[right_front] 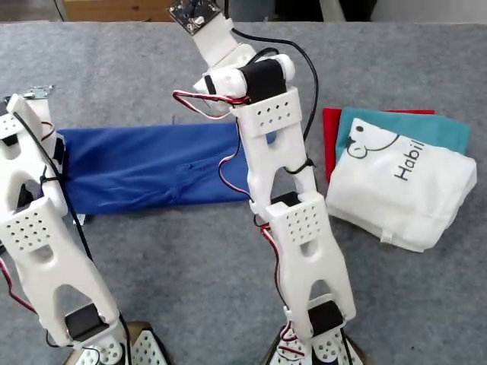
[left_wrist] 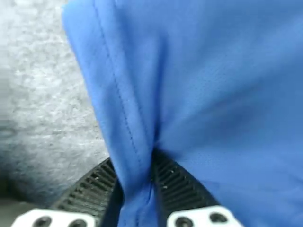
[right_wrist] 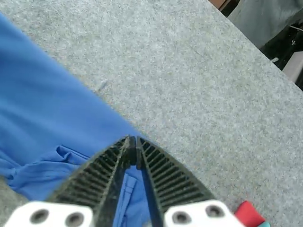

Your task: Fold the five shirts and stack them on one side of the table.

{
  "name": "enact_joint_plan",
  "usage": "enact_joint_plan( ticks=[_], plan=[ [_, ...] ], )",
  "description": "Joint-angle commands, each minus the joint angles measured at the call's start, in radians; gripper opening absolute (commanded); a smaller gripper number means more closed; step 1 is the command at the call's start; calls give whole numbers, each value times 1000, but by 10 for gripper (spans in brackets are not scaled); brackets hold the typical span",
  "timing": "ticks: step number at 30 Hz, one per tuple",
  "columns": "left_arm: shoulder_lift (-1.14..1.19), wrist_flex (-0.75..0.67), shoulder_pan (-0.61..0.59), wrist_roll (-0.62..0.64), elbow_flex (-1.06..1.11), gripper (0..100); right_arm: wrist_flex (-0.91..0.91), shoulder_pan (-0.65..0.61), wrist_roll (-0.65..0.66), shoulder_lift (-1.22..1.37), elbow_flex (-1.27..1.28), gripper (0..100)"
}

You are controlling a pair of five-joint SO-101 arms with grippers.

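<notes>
A long shirt (right_front: 152,167) lies flat across the table (right_front: 190,258), running left to right between the two arms. The left gripper (left_wrist: 154,158) sits at its left end, jaws clamped on a fold of the cloth. The right gripper (right_wrist: 132,142) sits at the shirt's right end, near the far edge, jaws shut on nothing, well above the cloth. Well apart to the right rests a stack of folded shirts (right_front: 403,190), the lower ones peeking out behind the top one.
</notes>
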Motion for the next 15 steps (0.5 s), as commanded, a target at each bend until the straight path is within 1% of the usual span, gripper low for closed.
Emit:
enact_joint_plan(
  ticks=[1, 4, 7, 9, 15],
  plan=[
    [-12, 68, -19, 5, -176, 28, 5, 11, -5, -53, -13, 13],
    [-11, 180, -4, 5, -357, 28, 5, 49, -9, -54, -15, 13],
    [-14, 186, 30, 5, -452, 28, 5, 83, -8, -70, -24, 13],
    [-14, 186, 51, 6, -484, 28, 5, 86, -5, -94, -38, 13],
    [-14, 187, 125, 6, -463, 28, 5, 103, -5, -226, -61, 13]
  ],
)
